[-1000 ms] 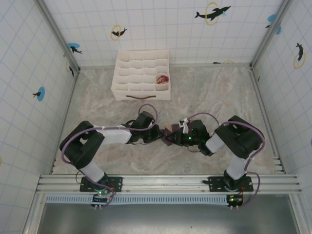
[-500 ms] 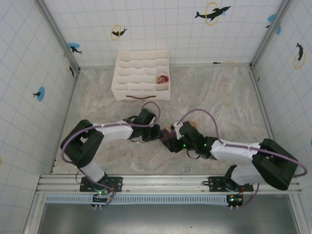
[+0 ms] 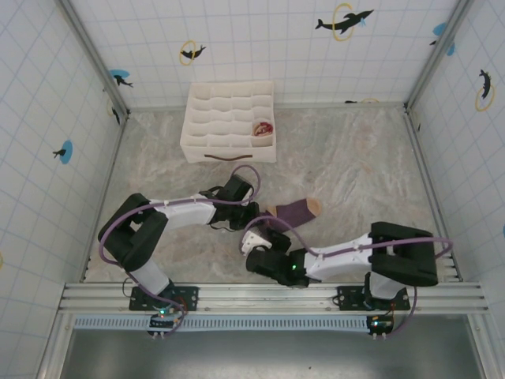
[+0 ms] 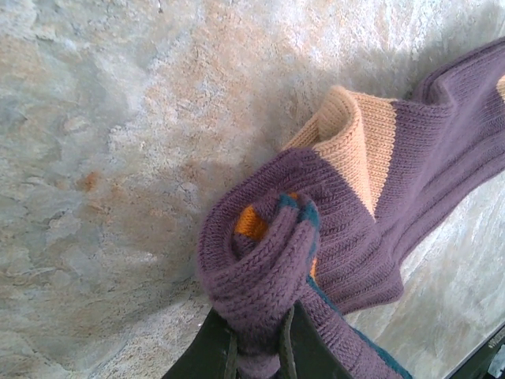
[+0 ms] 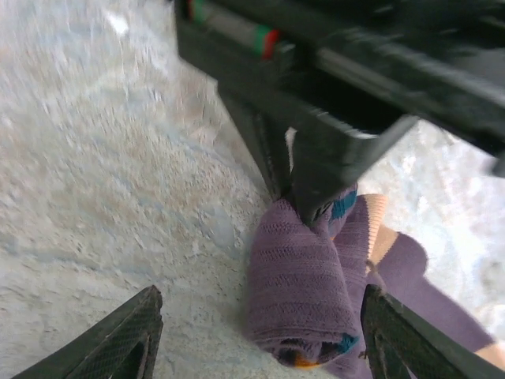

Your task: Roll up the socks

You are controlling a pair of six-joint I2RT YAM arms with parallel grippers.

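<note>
The purple sock lies mid-table, its tan toe pointing right. Its cuff end is rolled into a thick bundle showing orange and teal stripes. My left gripper is shut on that bundle, and it sits left of the sock in the top view. In the right wrist view the roll lies on the table ahead of my right gripper, which stands open with both fingers clear of it. From above, the right gripper is just in front of the roll. A small beige and dark red sock bundle sits in an organiser compartment.
The white gridded organiser box stands at the back centre. Tiled walls close the table on three sides. My right arm lies low along the near edge, and a metal rail runs across the front.
My right gripper has opened, let go of the sock and pulled back toward the near edge, with its arm swinging low. The sock's foot is now uncovered. The left gripper keeps its hold.
</note>
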